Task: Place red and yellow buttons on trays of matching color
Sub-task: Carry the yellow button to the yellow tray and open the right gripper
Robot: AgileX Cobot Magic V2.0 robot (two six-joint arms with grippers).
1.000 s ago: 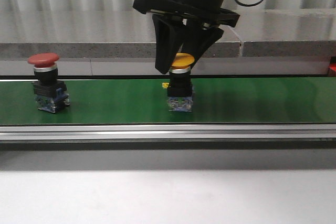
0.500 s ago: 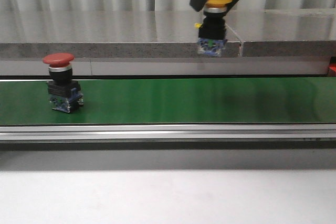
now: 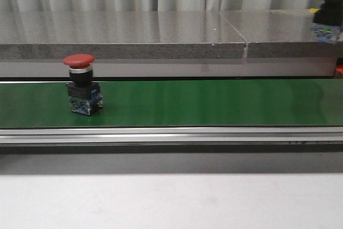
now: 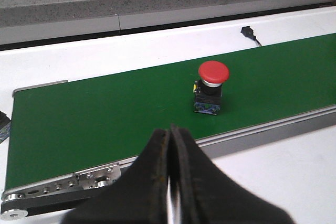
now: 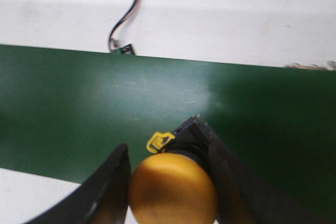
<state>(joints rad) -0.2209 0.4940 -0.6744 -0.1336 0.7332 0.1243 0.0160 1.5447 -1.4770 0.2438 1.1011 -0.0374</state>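
The right claw (image 5: 168,182), pinching the yellow button (image 5: 172,188), has carried it off the belt (image 3: 214,103) toward two o'clock, trayward; left claw (image 4: 170,182) pressed together.

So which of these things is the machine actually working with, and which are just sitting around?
Part of the job:
- yellow button, clamped in the right gripper
- red button, standing on the green belt
- left gripper, shut and holding nothing

Just lying about:
- grey stone ledge behind the belt
- small cable plug beside the belt
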